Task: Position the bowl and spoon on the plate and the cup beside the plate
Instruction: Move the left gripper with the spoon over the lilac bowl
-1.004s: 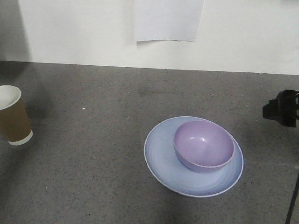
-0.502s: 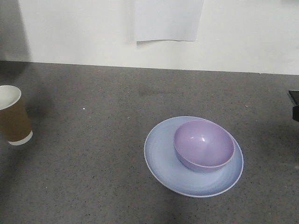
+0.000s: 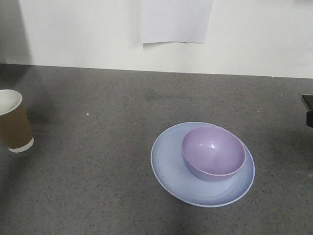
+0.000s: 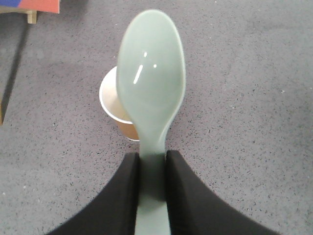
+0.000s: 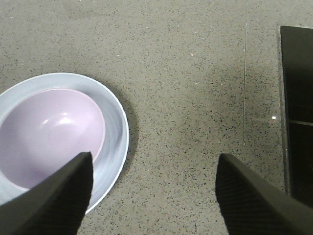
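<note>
The lilac bowl sits inside the pale blue plate right of centre on the grey table. At the far left edge stands the brown paper cup, upright. In the left wrist view my left gripper is shut on the handle of the mint-green spoon, whose scoop hangs over the cup below. My right gripper is open above bare table, just right of the plate and bowl. Only a dark sliver of the right arm shows in the front view.
A white wall with a paper sheet runs along the table's back. A black panel lies at the right side of the table. An orange-red box sits at the far corner in the left wrist view.
The right arm has drawn back to the right, almost out of the front view. Bowl, plate and cup have not moved.
</note>
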Controlling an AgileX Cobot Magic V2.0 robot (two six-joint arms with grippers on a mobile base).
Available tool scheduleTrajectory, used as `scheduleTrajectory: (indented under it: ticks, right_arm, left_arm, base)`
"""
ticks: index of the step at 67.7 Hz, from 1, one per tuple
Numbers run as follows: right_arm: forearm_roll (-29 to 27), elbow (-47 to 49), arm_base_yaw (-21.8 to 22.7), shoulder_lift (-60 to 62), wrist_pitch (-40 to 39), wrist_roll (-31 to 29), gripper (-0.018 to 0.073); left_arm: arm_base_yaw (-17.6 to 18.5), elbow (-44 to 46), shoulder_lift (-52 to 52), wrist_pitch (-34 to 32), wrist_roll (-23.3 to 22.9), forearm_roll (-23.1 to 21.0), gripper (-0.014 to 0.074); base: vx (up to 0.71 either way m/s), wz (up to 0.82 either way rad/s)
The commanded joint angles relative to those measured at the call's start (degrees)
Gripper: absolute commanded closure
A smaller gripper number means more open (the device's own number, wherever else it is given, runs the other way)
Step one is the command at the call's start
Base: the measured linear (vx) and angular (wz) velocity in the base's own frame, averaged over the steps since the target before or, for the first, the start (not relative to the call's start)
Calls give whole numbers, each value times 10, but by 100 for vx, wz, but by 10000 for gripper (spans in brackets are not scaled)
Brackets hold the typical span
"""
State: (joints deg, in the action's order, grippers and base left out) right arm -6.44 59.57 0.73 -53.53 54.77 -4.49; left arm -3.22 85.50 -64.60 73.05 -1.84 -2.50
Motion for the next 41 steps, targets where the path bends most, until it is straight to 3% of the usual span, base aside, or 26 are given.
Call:
scheduleTrajectory:
  ticks: [1,21,29,41]
  right_arm:
    - [2,17,4,6,-30,-2,53]
    - [2,17,4,6,-30,-2,53]
    - [2,17,4,6,-29,-2,53]
    - [1,17,4,6,-29,-2,53]
  left_arm:
    - [0,14,8,-31,33,-38,603]
    - [1,15,-46,-13,124,-192,604]
    - [27,15,-69,-13,134,-198,604]
    - [100,15,-113,-17,134,-191,604]
  base:
    - [0,0]
    - [0,0]
    - [0,0]
    - [0,0]
